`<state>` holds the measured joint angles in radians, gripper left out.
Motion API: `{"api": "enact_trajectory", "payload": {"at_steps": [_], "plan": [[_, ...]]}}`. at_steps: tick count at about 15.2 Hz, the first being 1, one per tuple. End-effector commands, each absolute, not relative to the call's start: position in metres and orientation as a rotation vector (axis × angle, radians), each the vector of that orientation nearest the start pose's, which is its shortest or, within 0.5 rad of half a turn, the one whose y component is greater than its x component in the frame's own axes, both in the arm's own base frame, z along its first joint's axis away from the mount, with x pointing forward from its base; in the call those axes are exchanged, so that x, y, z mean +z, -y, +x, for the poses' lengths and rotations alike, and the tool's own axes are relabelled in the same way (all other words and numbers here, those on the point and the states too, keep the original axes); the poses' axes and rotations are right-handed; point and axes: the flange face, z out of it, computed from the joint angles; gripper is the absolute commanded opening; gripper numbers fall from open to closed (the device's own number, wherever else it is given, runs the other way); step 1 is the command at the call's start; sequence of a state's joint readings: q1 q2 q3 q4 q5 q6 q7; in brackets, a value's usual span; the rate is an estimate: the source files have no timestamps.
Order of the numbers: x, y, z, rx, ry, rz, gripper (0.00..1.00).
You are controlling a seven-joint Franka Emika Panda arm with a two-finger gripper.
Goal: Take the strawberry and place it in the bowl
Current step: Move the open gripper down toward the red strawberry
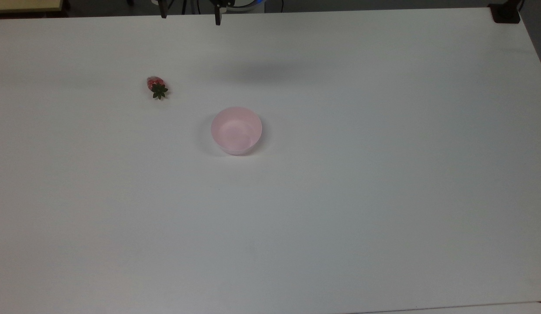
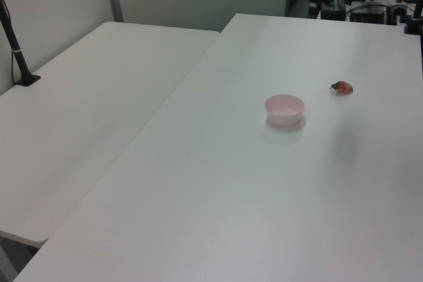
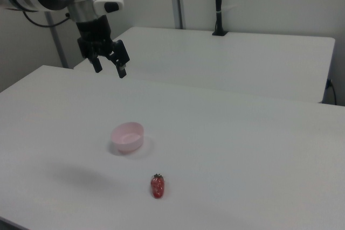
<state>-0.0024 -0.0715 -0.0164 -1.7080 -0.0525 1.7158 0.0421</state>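
In the right view the strawberry (image 3: 157, 186) lies nearest on the white bench (image 3: 242, 149), apart from the empty pink bowl (image 3: 128, 136). Farthest, the claw (image 3: 110, 68) hangs high with fingers spread, holding nothing, presumably ready to descend.

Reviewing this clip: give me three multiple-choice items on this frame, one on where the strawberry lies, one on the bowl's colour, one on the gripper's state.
1. The strawberry lies:
A. inside the bowl
B. on the table, apart from the bowl
C. between the fingers

2. The bowl is:
A. pale pink
B. blue
C. green

3. The gripper is:
A. shut on the strawberry
B. resting in the bowl
C. open, raised above the table

Answers: 1 B, bare table separates fruit and bowl; 2 A, its walls are pink; 3 C, the right view shows the fingers spread and empty.
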Motion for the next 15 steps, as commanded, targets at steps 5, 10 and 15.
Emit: {"api": "enact_trajectory", "payload": {"at_steps": [5,10,15], "plan": [[0.59,0.061,0.521,0.196,0.575,-3.161,1.0],[0.527,0.122,0.504,0.257,0.446,-3.207,1.0],[0.428,0.155,0.485,0.229,0.511,-3.2,1.0]]}}
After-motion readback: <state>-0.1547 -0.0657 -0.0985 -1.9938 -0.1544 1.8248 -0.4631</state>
